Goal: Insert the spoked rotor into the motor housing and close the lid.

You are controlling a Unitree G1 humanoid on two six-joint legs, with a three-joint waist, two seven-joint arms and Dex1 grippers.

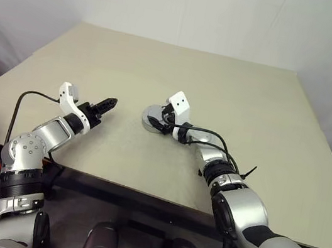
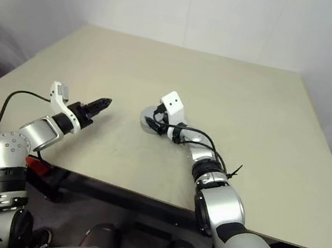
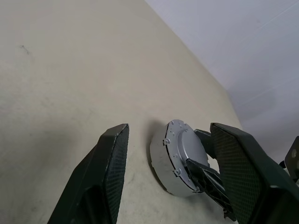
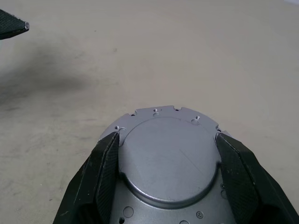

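A round grey metal unit stands near the middle of the table. Its top is the lid (image 4: 168,158), plain grey face up, with a raised centre and a notched, screw-holed rim. Beneath the lid shows the grey side wall of the motor housing (image 3: 158,163). The spoked rotor is hidden. My right gripper (image 4: 167,135) reaches over the unit, one finger on each side of the lid's raised centre and pressed against it. To the left of the unit my left gripper (image 1: 109,103) hovers open above the table and holds nothing.
The beige table (image 1: 236,85) stretches wide behind and to both sides of the unit. Its front edge runs just below my arms. Pale walls close off the back and the right side.
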